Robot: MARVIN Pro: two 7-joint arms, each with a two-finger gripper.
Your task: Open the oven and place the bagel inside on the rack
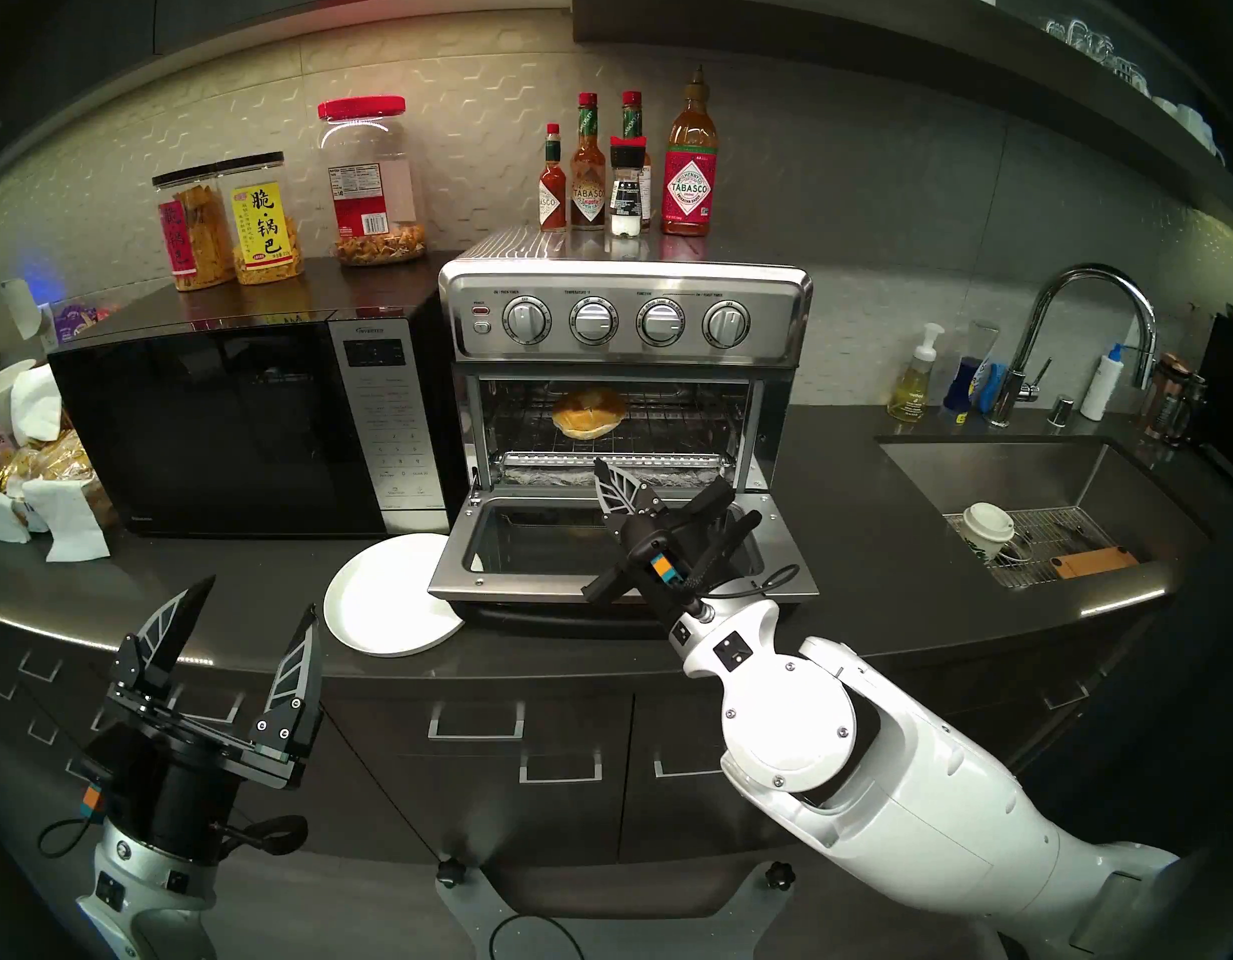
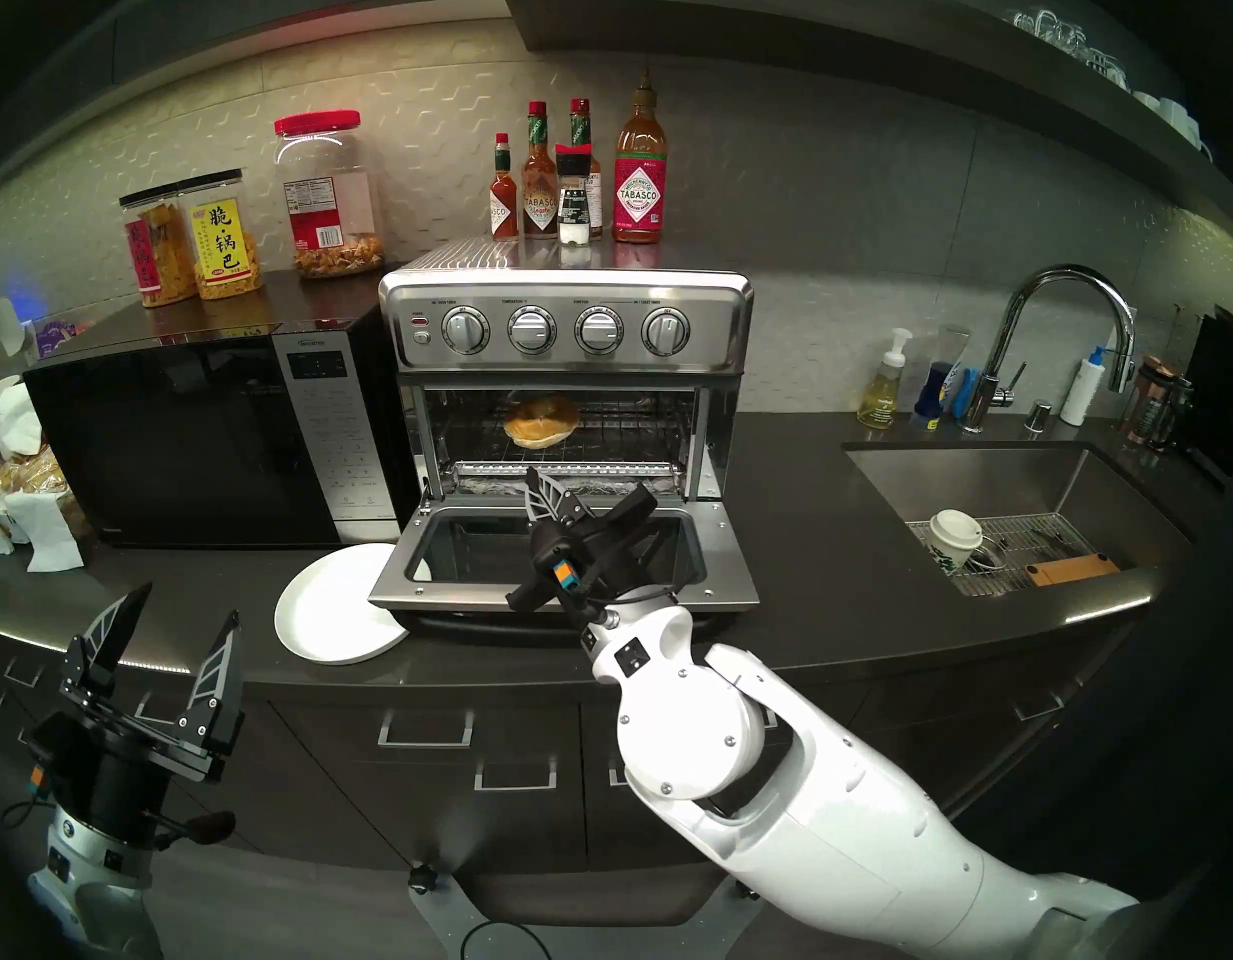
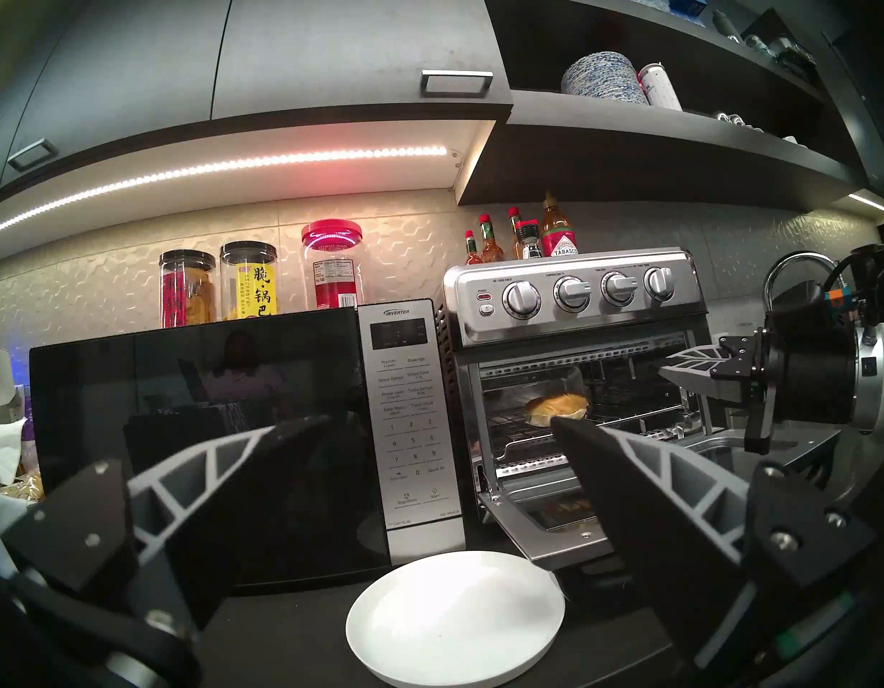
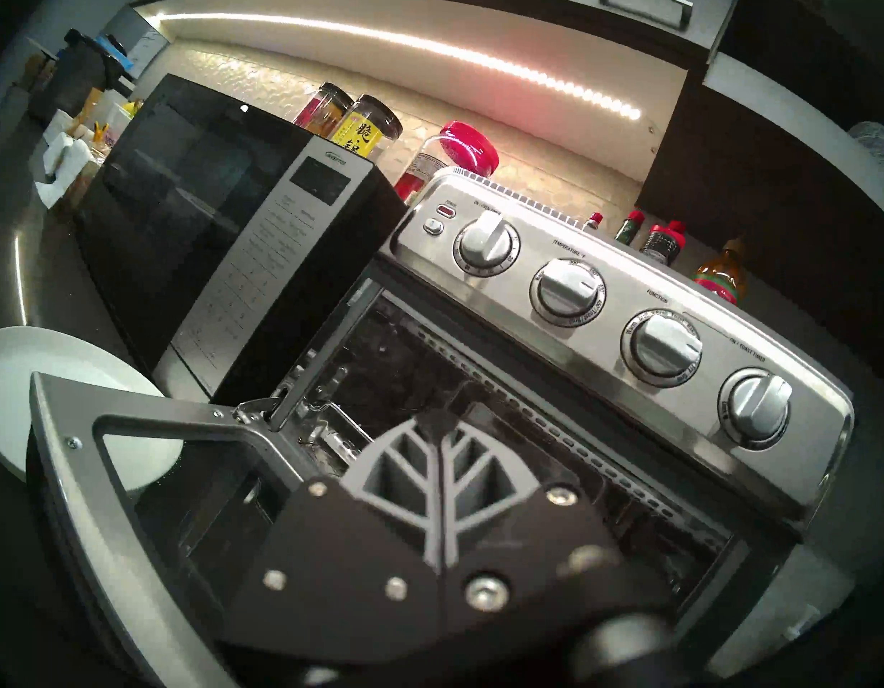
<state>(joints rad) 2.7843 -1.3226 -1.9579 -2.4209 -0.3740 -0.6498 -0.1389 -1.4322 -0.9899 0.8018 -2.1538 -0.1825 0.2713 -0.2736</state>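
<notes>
The stainless oven (image 1: 624, 314) stands with its glass door (image 1: 454, 564) dropped flat. The golden bagel (image 1: 588, 415) lies on the wire rack (image 1: 676, 431), left of centre inside. My right gripper (image 1: 600, 468) is shut and empty, hovering above the open door just in front of the oven mouth, below the rack. In the right wrist view its fingertips (image 4: 437, 424) meet and hide the bagel. My left gripper (image 1: 260, 595) is open and empty, low at the left before the counter edge; from there the bagel (image 3: 554, 409) shows past one finger.
A white plate (image 1: 385, 595) sits on the counter, tucked partly under the door's left corner. A black microwave (image 1: 219, 418) adjoins the oven's left side, with snack jars (image 1: 253, 224) on top. Sauce bottles (image 1: 627, 169) stand on the oven. A sink (image 1: 1036, 467) lies right.
</notes>
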